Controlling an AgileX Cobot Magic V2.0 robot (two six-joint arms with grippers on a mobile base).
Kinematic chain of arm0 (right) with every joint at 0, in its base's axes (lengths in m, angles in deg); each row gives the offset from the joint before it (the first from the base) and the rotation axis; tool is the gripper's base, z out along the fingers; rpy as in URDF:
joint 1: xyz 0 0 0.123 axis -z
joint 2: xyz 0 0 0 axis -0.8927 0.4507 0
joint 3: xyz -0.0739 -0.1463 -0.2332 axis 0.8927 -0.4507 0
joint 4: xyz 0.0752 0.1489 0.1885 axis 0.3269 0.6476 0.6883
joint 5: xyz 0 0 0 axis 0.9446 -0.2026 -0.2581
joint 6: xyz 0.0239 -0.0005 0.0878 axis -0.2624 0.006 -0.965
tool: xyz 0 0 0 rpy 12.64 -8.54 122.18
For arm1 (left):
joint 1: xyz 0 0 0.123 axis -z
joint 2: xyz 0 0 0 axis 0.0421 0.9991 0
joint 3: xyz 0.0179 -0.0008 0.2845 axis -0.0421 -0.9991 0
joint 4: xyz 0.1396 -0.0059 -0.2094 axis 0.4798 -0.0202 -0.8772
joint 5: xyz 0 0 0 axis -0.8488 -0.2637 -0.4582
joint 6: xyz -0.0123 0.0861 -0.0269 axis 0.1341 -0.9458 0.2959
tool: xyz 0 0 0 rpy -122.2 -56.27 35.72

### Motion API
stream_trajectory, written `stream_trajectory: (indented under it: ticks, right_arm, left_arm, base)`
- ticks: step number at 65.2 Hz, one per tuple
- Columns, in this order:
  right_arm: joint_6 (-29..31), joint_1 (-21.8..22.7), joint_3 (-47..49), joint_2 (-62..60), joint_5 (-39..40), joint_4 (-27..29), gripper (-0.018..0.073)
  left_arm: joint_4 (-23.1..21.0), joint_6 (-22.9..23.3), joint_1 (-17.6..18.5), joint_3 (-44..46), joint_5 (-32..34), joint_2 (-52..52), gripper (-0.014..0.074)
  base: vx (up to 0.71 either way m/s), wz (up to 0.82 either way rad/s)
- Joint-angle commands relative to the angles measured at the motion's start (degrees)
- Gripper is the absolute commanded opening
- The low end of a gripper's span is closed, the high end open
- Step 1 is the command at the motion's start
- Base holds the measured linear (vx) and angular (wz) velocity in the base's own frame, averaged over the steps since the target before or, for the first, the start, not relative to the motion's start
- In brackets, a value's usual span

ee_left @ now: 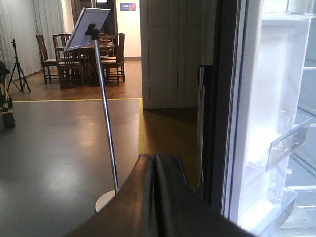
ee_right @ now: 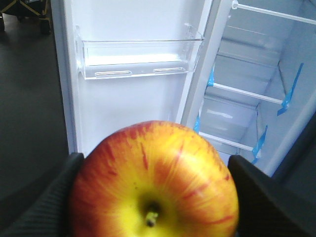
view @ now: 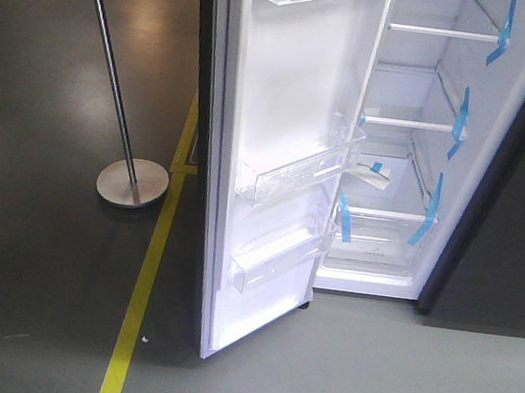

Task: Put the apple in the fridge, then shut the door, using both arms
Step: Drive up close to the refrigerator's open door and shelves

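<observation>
The apple (ee_right: 154, 182), red with yellow round its stem, fills the bottom of the right wrist view, and my right gripper (ee_right: 155, 190) is shut on it, a black finger on each side. Beyond it stands the fridge (view: 396, 165), white inside, its clear shelves marked with blue tape strips. The door (view: 276, 160) is swung wide open to the left, its clear bins showing. In the left wrist view my left gripper (ee_left: 154, 160) is shut on nothing, pointing past the dark outer edge of the door (ee_left: 224, 98). Neither gripper appears in the exterior view.
A metal sign stand (view: 130, 180) with a round base is on the floor left of the door, with its pole (ee_left: 106, 128) well beyond my left gripper. A yellow floor line (view: 147, 278) runs past it. A dark grey cabinet (view: 516, 237) flanks the fridge on the right.
</observation>
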Motion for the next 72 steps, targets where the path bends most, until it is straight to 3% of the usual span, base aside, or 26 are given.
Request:
stream_trajectory:
  ticks: [1,72]
  right_arm:
    - [0.48,0.17,1.34,-0.93,5.06,0.99,0.0104]
    - [0.48,0.17,1.34,-0.93,5.06,0.99,0.0104]
  left_arm:
    - [0.03,0.12,-0.08,1.02,3.60,-0.89,-0.0007]
    - [0.03,0.12,-0.08,1.02,3.60,-0.89,-0.0007]
  base:
    - [0.10,0.00]
    - [0.10,0.00]
